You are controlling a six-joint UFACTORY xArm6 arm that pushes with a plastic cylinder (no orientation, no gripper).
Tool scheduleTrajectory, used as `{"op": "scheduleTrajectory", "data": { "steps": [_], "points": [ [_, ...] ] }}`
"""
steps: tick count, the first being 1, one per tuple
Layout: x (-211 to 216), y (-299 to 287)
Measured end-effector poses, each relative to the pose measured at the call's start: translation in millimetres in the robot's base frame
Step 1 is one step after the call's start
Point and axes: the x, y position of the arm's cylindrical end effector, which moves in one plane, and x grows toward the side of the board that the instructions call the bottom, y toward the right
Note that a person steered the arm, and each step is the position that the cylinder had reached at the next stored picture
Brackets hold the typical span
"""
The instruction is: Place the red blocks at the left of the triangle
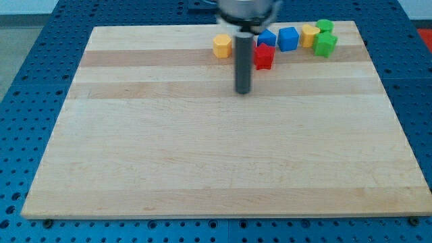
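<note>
My tip rests on the wooden board, below and left of a red block. A blue block, possibly the triangle, sits just above the red block. A blue cube lies to its right. A yellow block lies left of the rod near the view's top. A second yellow block and two green blocks lie at the top right. A sliver of a second red block shows; the rod may hide part of it.
The blocks form a row near the board's top edge. A blue perforated table surrounds the board on all sides.
</note>
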Motion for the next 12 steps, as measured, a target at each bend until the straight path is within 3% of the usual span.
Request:
{"op": "scheduleTrajectory", "data": {
  "steps": [2, 6, 9, 12],
  "points": [
    [-67.5, 47.4],
    [-80.8, -1.1],
    [-112.3, -1.8],
    [-96.1, 9.9]
  ]
}}
